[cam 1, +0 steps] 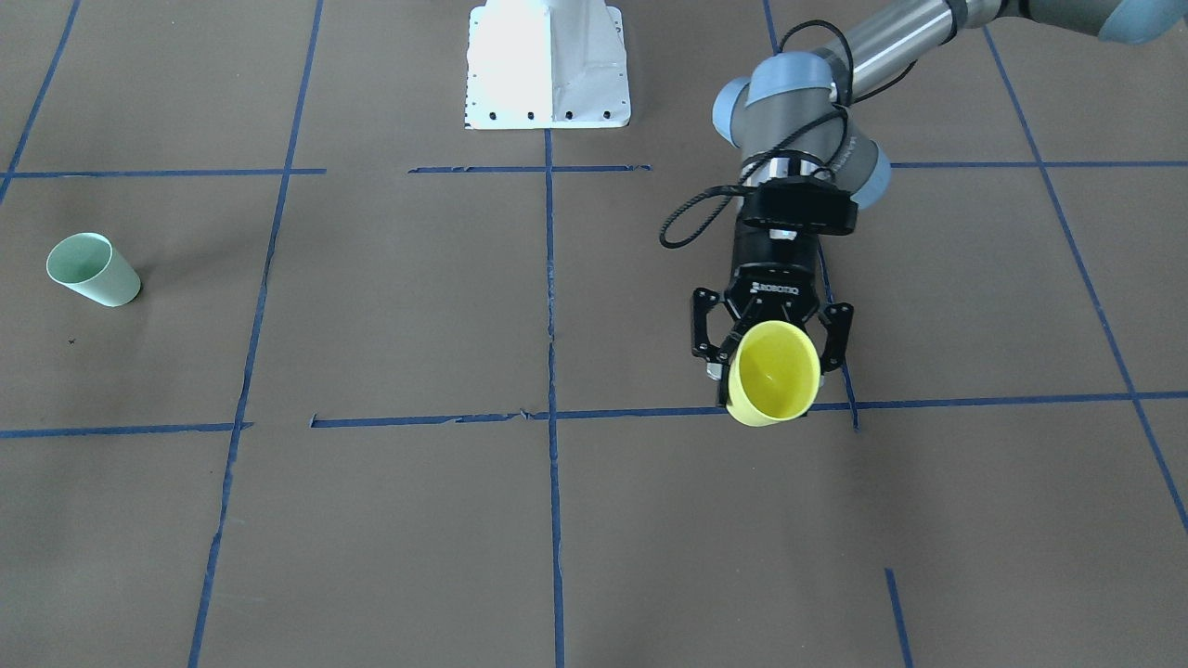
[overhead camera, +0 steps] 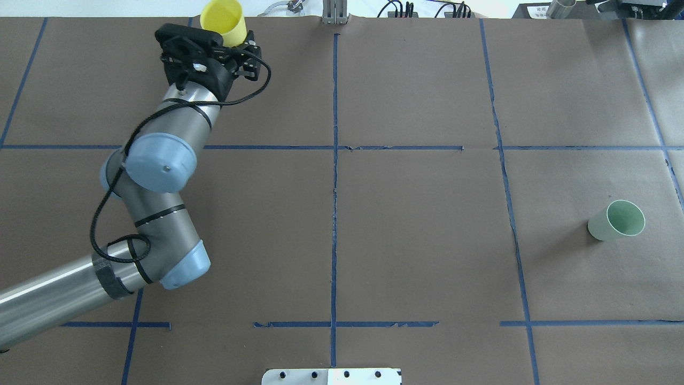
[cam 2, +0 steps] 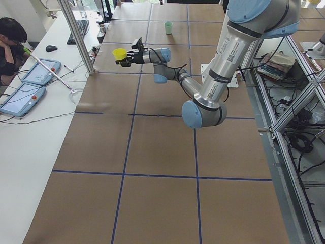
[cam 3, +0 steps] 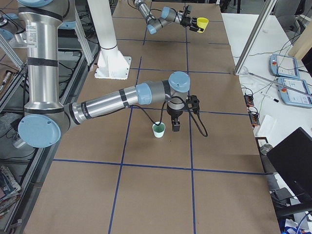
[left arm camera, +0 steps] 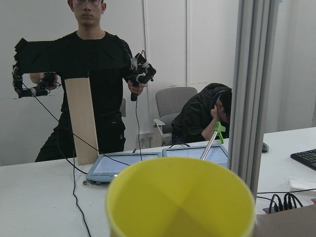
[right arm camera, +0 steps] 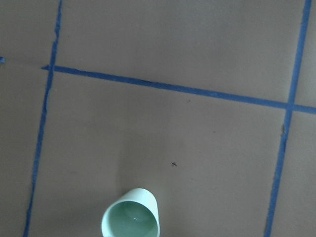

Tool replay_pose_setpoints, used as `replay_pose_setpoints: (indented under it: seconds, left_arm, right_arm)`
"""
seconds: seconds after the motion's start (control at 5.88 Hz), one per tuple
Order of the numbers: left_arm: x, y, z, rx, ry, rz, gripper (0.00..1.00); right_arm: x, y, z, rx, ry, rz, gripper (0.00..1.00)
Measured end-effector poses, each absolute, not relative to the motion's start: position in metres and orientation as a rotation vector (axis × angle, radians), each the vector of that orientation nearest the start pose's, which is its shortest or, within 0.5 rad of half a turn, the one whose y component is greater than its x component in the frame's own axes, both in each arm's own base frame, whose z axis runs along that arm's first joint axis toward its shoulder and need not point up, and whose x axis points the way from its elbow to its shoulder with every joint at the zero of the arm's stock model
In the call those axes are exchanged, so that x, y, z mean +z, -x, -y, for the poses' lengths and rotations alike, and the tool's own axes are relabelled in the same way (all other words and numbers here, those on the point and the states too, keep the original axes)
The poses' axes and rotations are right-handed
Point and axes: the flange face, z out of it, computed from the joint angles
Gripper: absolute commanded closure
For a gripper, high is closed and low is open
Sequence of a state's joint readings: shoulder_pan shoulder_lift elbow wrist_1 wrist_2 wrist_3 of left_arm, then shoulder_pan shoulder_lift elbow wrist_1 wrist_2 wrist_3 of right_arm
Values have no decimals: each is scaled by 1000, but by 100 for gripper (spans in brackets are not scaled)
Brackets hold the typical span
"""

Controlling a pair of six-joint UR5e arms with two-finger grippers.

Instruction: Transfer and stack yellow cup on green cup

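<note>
My left gripper (cam 1: 775, 357) is shut on the yellow cup (cam 1: 775, 374), holding it off the table upright, mouth pointing up. The yellow cup (overhead camera: 223, 21) hangs over the table's far edge in the overhead view and fills the bottom of the left wrist view (left arm camera: 180, 197). The green cup (overhead camera: 617, 220) stands upright far off on my right side, seen from above in the right wrist view (right arm camera: 131, 217). My right gripper (cam 3: 176, 123) shows only in the exterior right view, hanging close by the green cup (cam 3: 159, 129); it is open.
Brown paper with blue tape lines (cam 1: 549, 306) covers the table. My white base plate (cam 1: 548, 65) sits at the near edge. Beyond the far edge are a metal post (cam 2: 76, 35), a white desk with tablets (cam 2: 35, 71), and two people (left arm camera: 94, 74).
</note>
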State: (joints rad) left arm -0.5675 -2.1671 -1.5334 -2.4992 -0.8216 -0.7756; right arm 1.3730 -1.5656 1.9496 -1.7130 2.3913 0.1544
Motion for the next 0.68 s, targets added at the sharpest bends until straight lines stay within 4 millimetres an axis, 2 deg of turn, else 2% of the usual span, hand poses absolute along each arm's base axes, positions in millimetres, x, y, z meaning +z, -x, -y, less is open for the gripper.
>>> replay_pose_setpoints:
  seconds: [0.51, 0.68]
  left_arm:
    - [148, -536, 486, -445, -1233, -733, 71]
    - [138, -559, 473, -453, -1213, -753, 71]
  right_arm:
    - [359, 126, 527, -12, -62, 920, 0]
    - [311, 155, 540, 14, -45, 942, 0]
